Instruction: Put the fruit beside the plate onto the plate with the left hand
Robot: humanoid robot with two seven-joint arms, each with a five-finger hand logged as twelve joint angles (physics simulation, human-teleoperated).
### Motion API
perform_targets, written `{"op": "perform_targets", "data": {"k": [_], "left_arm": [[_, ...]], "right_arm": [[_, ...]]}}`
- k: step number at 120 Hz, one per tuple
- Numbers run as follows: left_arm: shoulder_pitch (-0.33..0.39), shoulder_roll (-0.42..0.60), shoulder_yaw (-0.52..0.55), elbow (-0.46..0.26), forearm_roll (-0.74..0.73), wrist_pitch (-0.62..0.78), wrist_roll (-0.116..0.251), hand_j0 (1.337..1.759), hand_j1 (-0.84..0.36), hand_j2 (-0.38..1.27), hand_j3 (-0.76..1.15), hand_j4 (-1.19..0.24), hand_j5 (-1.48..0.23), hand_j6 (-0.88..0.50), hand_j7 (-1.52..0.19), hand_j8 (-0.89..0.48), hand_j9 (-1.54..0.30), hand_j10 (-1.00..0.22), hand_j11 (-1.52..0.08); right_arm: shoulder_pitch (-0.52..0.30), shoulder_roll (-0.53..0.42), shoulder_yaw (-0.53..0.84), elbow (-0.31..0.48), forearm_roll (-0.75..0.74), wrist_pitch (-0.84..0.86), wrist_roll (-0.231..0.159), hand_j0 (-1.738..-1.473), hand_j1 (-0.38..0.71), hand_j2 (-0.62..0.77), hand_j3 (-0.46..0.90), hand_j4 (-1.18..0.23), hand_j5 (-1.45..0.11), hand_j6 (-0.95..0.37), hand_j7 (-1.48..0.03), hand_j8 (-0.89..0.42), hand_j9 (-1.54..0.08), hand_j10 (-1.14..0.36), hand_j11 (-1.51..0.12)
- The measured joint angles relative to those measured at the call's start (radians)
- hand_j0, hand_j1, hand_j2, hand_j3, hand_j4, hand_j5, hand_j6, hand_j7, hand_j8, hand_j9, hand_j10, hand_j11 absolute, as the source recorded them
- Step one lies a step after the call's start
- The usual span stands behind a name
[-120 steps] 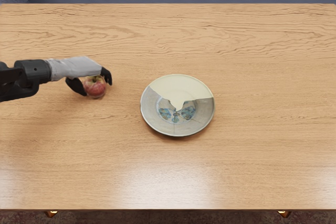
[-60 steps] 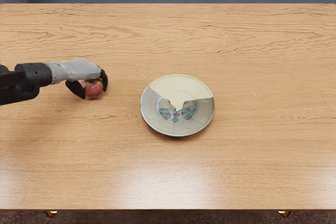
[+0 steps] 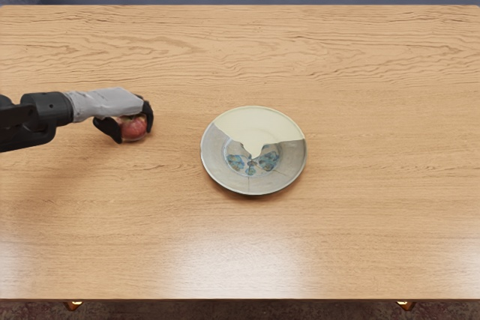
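A small red apple (image 3: pixel 134 128) lies on the wooden table, well left of the plate (image 3: pixel 253 149). My left hand (image 3: pixel 127 120) comes in from the left edge and covers the apple from above, its dark fingers (image 3: pixel 148 116) and thumb curled around it. Only the top of the fruit is hidden under the grey palm. The plate is round, cream at the back and grey with a blue pattern in the middle, and nothing lies on it. The right arm does not show.
The wooden table (image 3: pixel 360 65) fills the view, with its far edge against a grey-blue floor at the top. A bare stretch of tabletop separates the apple from the plate's left rim (image 3: pixel 204 148).
The left hand has stayed over the apple and its fingers have closed only a little further around it. The apple and the plate have stayed where they were.
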Motion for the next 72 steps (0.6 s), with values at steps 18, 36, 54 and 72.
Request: {"op": "perform_targets", "data": {"k": [18, 36, 54, 72], "left_arm": [[-0.02, 0.001, 0.006, 0.006, -0.01, -0.007, 0.001, 1.65, -0.22, 0.23, 0.0, -0.61, -0.86, -0.33, -0.84, -0.3, -0.9, -0.43, -0.94], [-0.058, 0.0, -0.005, -0.002, -0.065, -0.015, 0.001, 1.651, -0.2, 0.17, 0.0, -0.6, -0.89, -0.32, -0.87, -0.31, -0.91, -0.43, -0.95], [-0.093, 0.001, -0.054, -0.061, -0.09, -0.019, 0.001, 1.651, -0.16, 0.13, 0.0, -0.61, -0.91, -0.34, -0.9, -0.33, -0.93, -0.45, -0.96], [-0.144, 0.003, -0.091, -0.153, -0.094, -0.021, 0.001, 1.651, -0.19, 0.18, 0.0, -0.59, -0.93, -0.31, -0.92, -0.3, -0.95, -0.43, -0.98]], "right_arm": [[0.0, 0.0, 0.0, 0.0, 0.0, 0.0, 0.0, -1.658, -0.35, 0.0, 0.0, 0.0, 0.0, 0.0, 0.0, 0.0, 0.0, 0.0, 0.0], [0.0, 0.0, 0.0, 0.0, -0.001, 0.0, 0.0, -1.658, -0.35, 0.0, 0.0, 0.0, 0.0, 0.0, 0.0, 0.0, 0.0, 0.0, 0.0], [0.0, 0.0, 0.0, 0.0, 0.0, 0.0, 0.0, -1.658, -0.35, 0.0, 0.0, 0.0, 0.0, 0.0, 0.0, 0.0, 0.0, 0.0, 0.0], [0.0, 0.0, 0.0, 0.0, 0.0, 0.0, 0.0, -1.658, -0.35, 0.0, 0.0, 0.0, 0.0, 0.0, 0.0, 0.0, 0.0, 0.0, 0.0]]}}
